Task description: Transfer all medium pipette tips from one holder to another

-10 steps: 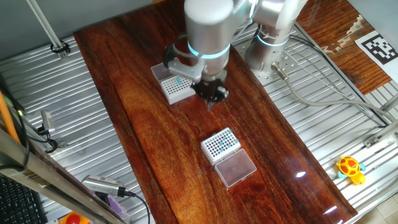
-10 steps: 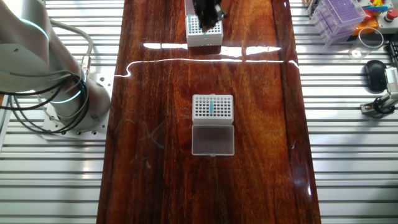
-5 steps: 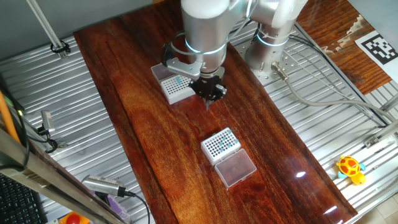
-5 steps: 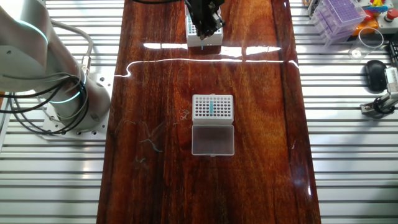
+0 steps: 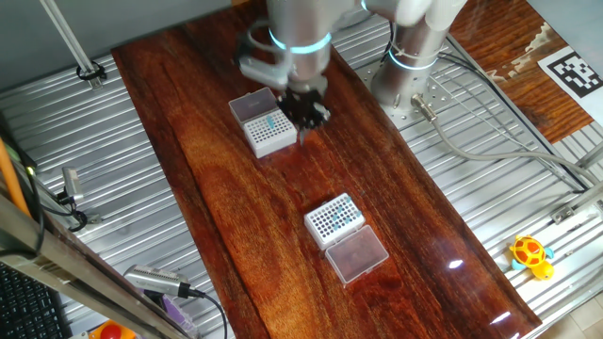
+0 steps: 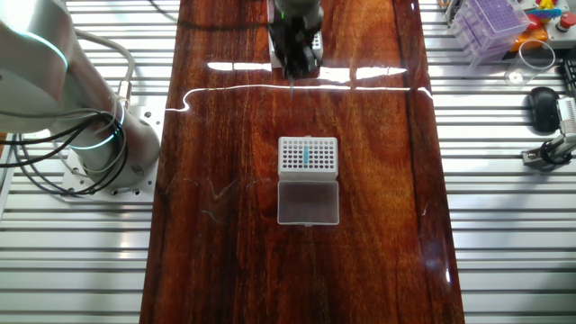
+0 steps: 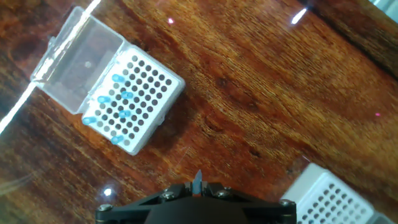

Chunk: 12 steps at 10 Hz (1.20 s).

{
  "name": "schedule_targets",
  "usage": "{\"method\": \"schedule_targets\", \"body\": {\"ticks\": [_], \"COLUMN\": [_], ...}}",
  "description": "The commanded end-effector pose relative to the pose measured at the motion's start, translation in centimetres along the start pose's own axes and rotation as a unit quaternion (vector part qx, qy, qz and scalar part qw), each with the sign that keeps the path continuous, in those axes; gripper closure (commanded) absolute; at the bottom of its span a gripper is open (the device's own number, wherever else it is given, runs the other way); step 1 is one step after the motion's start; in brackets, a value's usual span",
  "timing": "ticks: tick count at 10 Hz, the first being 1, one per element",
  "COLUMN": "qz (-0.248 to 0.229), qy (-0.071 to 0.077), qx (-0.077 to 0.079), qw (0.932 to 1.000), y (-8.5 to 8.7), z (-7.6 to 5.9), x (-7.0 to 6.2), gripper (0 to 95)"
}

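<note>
My gripper (image 7: pixel 198 185) is shut on one teal medium pipette tip (image 7: pixel 198 179), which pokes out between the fingers. In the fixed views the gripper (image 5: pixel 303 115) (image 6: pixel 293 70) hangs beside the far white rack (image 5: pixel 268 132), which holds several teal tips; the arm hides most of that rack in the other fixed view. A second white rack (image 5: pixel 334 217) (image 6: pixel 308 155) stands mid-table with a short column of teal tips and an open clear lid (image 6: pixel 308 201). The hand view shows a lidded rack (image 7: pixel 137 102) with scattered teal tips at upper left and another rack's corner (image 7: pixel 329 199) at lower right.
The racks stand on a dark wooden board (image 6: pixel 234 225) flanked by ribbed metal surfaces. The robot base (image 6: pixel 99 144) (image 5: pixel 410 80) sits beside the board. A purple tip box (image 6: pixel 490 22), a yellow toy (image 5: pixel 530 252) and a silver camera (image 5: pixel 160 282) lie off the board.
The gripper, still shut on the teal tip, has shifted up and left in one fixed view to beside the far rack, and down the image in the other.
</note>
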State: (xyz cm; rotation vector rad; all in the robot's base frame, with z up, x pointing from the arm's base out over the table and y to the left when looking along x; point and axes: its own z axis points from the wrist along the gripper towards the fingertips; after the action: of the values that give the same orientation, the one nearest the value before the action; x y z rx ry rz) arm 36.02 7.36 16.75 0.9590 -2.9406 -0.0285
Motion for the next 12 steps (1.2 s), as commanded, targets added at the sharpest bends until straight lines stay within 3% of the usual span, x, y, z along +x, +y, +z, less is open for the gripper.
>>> {"method": "schedule_targets", "body": {"ticks": [1,3,4,5,9,12], "qz": [0.025,0.068,0.086,0.095,0.074,0.083], "qy": [0.001,0.003,-0.007,-0.008,-0.003,-0.001], "qx": [-0.006,-0.008,-0.019,-0.013,-0.007,-0.009], "qw": [0.9997,0.9976,0.9961,0.9954,0.9972,0.9965], "y": [0.1,0.1,0.2,-0.3,-5.0,-5.1], "z": [0.1,0.1,0.3,0.5,0.1,-0.1], "x": [-0.2,-0.2,-0.6,-0.3,2.1,2.3], "gripper": [95.0,95.0,95.0,95.0,95.0,95.0]}}
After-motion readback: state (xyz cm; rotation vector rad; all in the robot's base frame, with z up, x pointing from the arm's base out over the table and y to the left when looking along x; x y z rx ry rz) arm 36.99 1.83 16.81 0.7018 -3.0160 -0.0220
